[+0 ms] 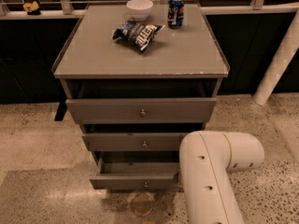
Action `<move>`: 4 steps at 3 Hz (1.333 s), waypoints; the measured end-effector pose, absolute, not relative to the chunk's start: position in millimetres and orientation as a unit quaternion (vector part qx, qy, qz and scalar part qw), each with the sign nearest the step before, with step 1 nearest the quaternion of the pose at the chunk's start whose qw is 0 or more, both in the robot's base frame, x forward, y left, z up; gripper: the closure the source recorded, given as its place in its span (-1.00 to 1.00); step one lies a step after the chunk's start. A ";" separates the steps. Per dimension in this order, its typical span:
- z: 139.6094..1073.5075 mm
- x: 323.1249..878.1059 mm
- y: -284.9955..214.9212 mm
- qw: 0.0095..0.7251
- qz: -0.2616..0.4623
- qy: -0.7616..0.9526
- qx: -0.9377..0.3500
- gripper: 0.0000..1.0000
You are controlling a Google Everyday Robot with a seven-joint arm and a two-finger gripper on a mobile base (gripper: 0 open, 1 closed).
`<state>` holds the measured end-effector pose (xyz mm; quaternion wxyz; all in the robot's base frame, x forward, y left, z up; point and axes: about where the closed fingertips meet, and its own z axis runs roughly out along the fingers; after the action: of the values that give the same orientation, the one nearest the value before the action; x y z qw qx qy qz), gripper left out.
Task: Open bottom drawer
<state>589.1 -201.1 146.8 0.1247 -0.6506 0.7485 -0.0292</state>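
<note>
Tool out of frame past arm (208,181) | bottom drawer (126,182) open, right corner hidden

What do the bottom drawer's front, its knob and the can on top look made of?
The bottom drawer: probably painted wood or laminate, matte grey-brown, no glare. Its knob: likely brass-toned metal, with a small glint. The can: likely aluminium, printed blue with a pale rim. The gripper is out of view; only the white arm shows, lower right.
</note>
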 end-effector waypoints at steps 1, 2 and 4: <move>149.2 589.4 -199.1 0.125 -0.029 0.749 -0.651 1.00; 151.2 589.3 -198.8 0.125 -0.029 0.749 -0.651 1.00; 149.7 572.1 -201.3 0.114 -0.022 0.755 -0.646 1.00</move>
<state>572.1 -201.3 149.7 0.1142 -0.6457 0.7547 -0.0224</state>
